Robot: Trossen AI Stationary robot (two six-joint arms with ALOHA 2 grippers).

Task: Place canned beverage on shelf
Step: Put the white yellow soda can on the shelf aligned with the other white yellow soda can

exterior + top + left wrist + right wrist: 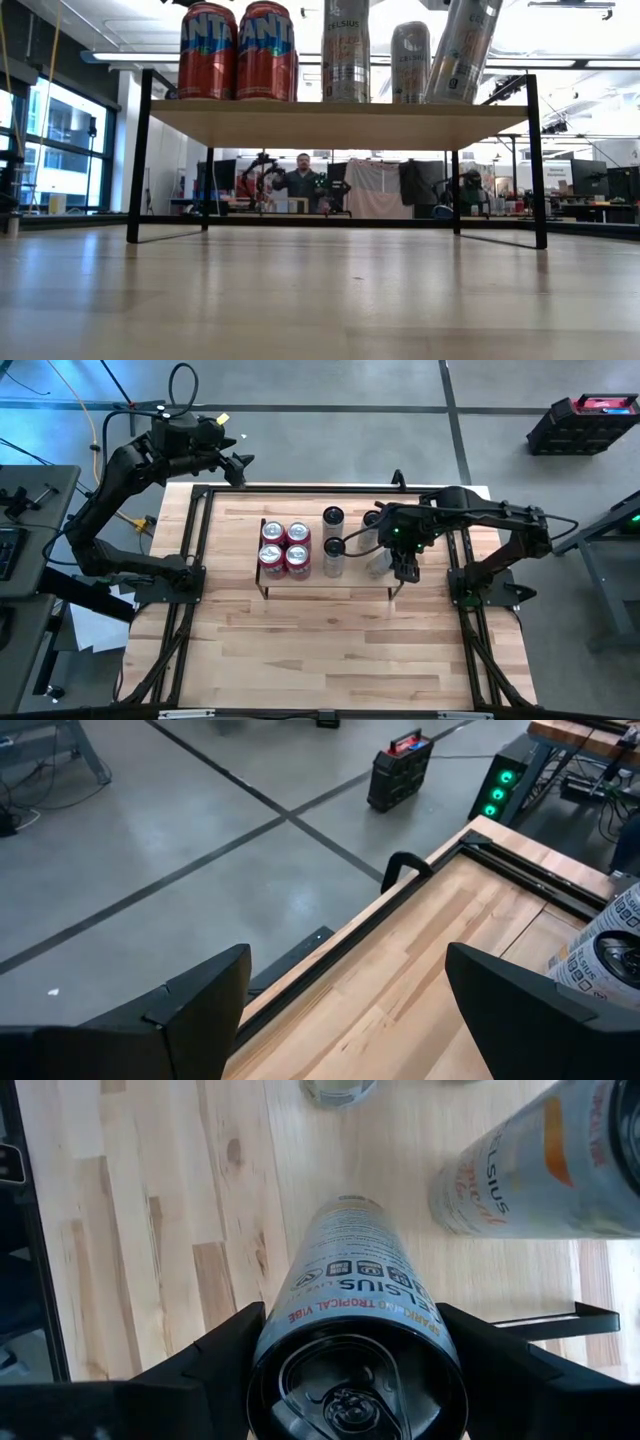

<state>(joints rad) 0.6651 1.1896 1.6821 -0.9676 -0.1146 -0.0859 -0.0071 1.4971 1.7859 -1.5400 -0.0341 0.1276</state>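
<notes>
Over the shelf's right end, the right gripper clamps a slim silver can, tilted, base on the board. Best to straighten it upright before letting go, clear of the neighbouring cans.

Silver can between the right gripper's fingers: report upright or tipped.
Tipped. In the low view the silver can leans beside the upright cans on the shelf; the right gripper fingers flank it.

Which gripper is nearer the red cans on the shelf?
Right. The right gripper holds a slim can at the shelf's other end; the left gripper hovers beyond the table's far edge. Red cans.
</notes>
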